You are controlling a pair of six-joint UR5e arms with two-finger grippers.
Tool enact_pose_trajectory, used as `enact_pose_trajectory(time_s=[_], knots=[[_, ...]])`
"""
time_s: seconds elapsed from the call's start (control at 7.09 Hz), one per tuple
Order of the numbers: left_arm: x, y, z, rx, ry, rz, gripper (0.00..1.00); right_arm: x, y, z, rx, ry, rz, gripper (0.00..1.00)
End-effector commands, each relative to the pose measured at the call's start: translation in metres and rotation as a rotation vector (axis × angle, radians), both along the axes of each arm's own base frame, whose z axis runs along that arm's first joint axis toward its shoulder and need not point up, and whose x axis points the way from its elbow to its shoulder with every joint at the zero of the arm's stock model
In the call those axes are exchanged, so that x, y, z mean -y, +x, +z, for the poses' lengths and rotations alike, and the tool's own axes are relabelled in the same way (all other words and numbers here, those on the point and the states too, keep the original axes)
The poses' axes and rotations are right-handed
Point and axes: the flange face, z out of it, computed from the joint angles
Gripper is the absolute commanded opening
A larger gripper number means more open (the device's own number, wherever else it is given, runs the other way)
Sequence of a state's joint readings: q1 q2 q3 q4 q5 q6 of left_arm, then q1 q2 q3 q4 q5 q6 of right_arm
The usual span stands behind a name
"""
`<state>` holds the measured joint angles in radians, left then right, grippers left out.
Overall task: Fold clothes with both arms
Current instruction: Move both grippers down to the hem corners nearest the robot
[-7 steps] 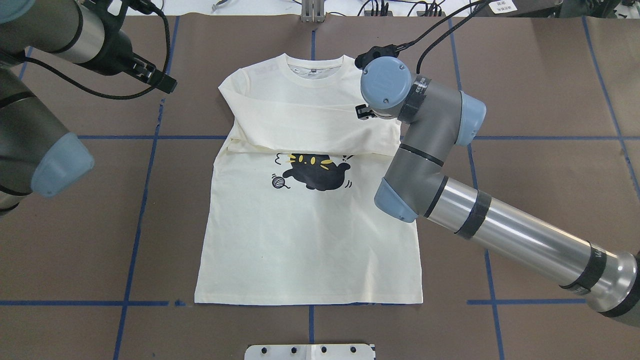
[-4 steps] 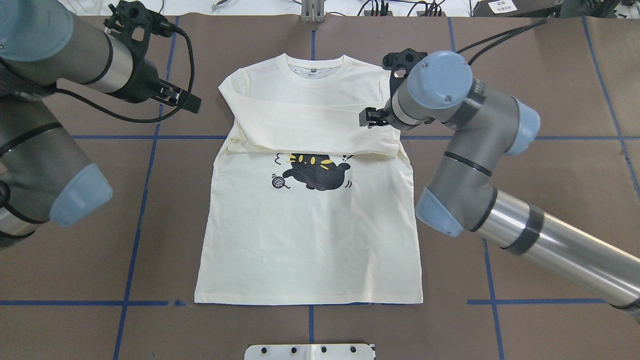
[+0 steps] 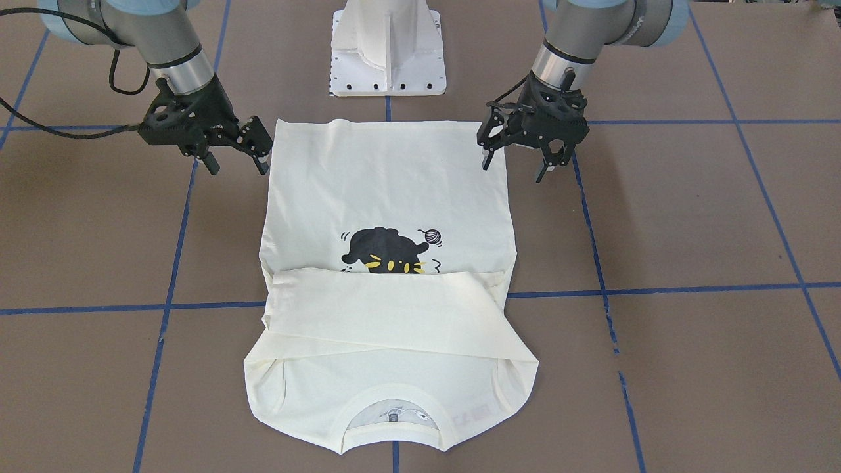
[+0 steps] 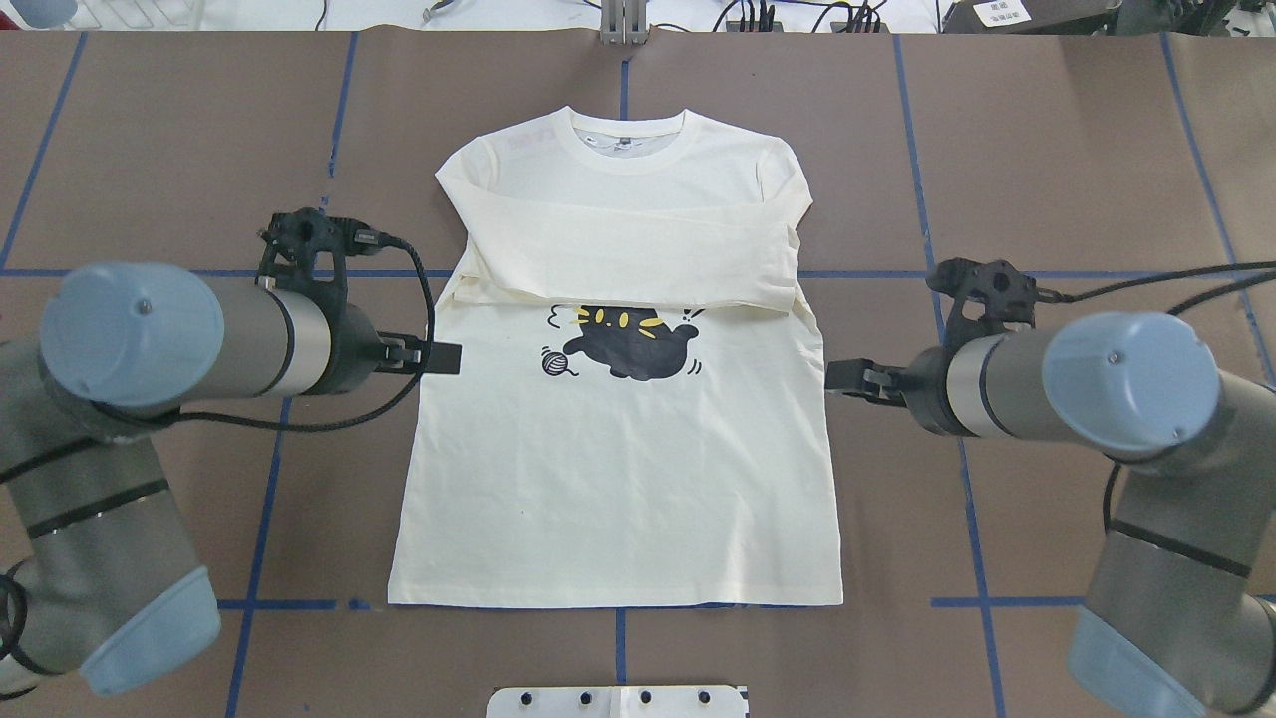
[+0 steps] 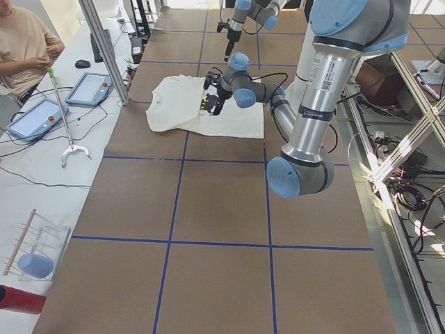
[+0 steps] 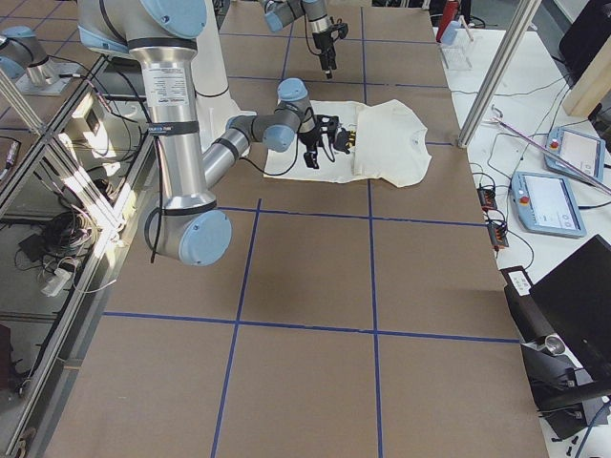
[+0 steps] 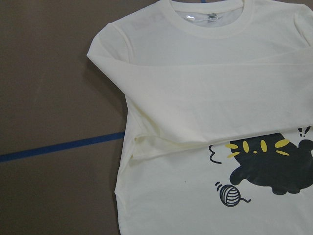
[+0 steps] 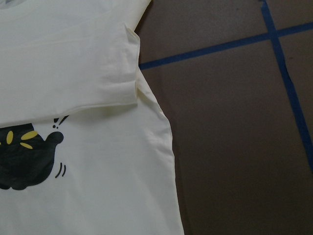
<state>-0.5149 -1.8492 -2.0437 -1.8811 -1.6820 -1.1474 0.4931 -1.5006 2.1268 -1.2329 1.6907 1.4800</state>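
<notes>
Shirt: flat on desk, print up, hem nearest the robot, sleeves folded across the chest beyond, collar farthest. Left tool and right tool: empty, fingers apart, hovering at opposite side edges, likely to grasp both for the next fold. Front view shows the spread; overhead shows them edge-on only.

The wide, flat table is covered in matt brown sheeting crossed by thin blue tape lines that form a grid of large squares. At its centre a cream-white long-sleeved shirt lies flat, print side up. Its collar points to 12 o'clock and its hem to 6 o'clock, with both sleeves folded across the chest. At 6 o'clock, near the hem but apart from it, stands a white rigid pedestal base.
</notes>
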Motion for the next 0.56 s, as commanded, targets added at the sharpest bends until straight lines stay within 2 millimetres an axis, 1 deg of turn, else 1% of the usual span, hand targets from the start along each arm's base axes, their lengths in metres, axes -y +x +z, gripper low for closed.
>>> enact_pose_trajectory(time_s=[0.0, 0.14, 0.28, 0.42], knots=[[-0.072, 0.033, 0.04, -0.012, -0.104, -0.039, 0.92, -0.06, 0.024, 0.023, 0.031, -0.08, 0.05, 0.93], [-0.102, 0.05, 0.05, -0.014, -0.161, -0.063, 0.79, -0.079, 0.02, 0.02, 0.032, -0.07, 0.045, 0.93], [-0.138, 0.066, 0.062, -0.003, -0.196, -0.058, 0.75, -0.089, 0.011, 0.02, 0.033, -0.071, 0.046, 0.94], [-0.158, 0.075, 0.063, -0.003, -0.21, -0.036, 0.71, -0.093, 0.008, 0.019, 0.034, -0.067, 0.042, 0.94]])
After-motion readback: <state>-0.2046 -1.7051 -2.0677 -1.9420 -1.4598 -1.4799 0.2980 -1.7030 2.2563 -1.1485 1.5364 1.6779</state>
